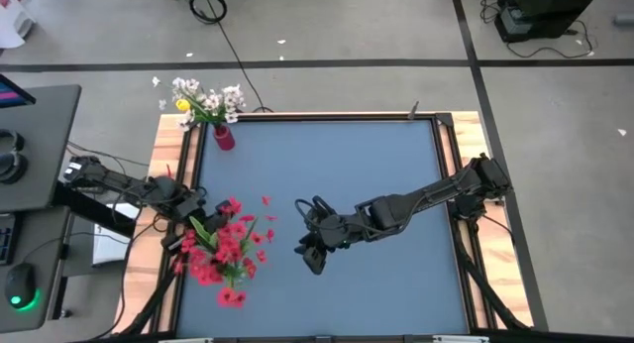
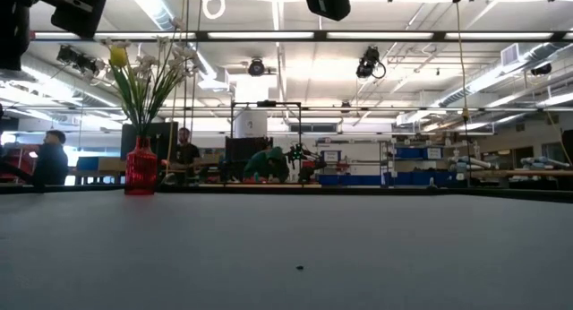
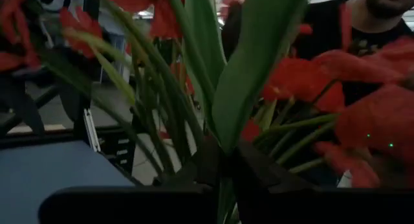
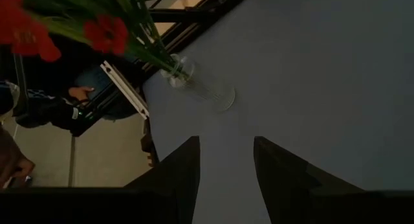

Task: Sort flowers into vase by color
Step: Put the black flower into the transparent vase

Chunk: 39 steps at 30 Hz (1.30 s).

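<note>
The left gripper [image 1: 190,206] sat at the table's [image 1: 396,293] left edge, clenched on stems of the red flowers [image 1: 226,250], whose stems stood in a clear vase [image 4: 194,86]. The right gripper [image 1: 309,246], released, hovered just right of them. White and yellow flowers [image 1: 206,99] filled the red vase [image 1: 224,136] at the far left corner.
</note>
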### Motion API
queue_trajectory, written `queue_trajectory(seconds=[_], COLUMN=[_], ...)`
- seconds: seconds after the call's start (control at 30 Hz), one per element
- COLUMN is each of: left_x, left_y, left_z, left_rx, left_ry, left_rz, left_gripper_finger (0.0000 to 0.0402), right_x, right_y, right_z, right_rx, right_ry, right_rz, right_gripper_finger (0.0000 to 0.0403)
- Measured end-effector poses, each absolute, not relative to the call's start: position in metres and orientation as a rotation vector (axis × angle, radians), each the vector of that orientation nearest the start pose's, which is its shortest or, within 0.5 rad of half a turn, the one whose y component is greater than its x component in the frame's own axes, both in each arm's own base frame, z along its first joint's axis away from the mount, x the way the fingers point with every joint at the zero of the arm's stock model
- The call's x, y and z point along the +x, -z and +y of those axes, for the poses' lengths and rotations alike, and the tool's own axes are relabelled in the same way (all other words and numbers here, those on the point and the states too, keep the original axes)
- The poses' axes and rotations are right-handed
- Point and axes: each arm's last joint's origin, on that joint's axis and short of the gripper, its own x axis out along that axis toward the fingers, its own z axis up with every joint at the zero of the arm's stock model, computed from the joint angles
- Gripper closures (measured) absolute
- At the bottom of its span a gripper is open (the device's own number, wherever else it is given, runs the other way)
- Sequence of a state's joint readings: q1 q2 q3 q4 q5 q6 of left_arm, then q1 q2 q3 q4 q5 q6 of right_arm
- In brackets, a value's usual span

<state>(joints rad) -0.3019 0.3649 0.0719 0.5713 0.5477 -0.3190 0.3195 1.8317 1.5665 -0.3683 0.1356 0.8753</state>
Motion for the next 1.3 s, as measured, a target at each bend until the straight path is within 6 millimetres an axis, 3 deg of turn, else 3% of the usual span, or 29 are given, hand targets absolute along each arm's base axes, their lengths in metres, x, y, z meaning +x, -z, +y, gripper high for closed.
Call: queue_trajectory(seconds=[0.63,0.93,1.07,1.3], left_x=[0.1065,0.106,0.1059,0.1057], left_y=[-0.2015,-0.2072,-0.2065,-0.2064], left_z=[-0.0501,-0.0502,-0.0505,-0.0507], left_rx=[-0.277,-0.342,-0.357,-0.361], left_ry=[0.918,0.934,0.946,0.955], left_rz=[-0.044,-0.034,-0.011,-0.007], left_gripper_finger=[0.0363,0.0359,0.033,0.0246], right_x=[0.3978,0.3972,0.3967,0.3957], right_y=[-0.2952,-0.2944,-0.2938,-0.2925], right_z=[0.1279,0.1278,0.1278,0.1278], right_rx=[0.688,0.685,0.682,0.677], right_ry=[0.092,0.096,0.099,0.106], right_rz=[0.653,0.662,0.67,0.685], right_gripper_finger=[0.0249,0.0249,0.0249,0.0249])
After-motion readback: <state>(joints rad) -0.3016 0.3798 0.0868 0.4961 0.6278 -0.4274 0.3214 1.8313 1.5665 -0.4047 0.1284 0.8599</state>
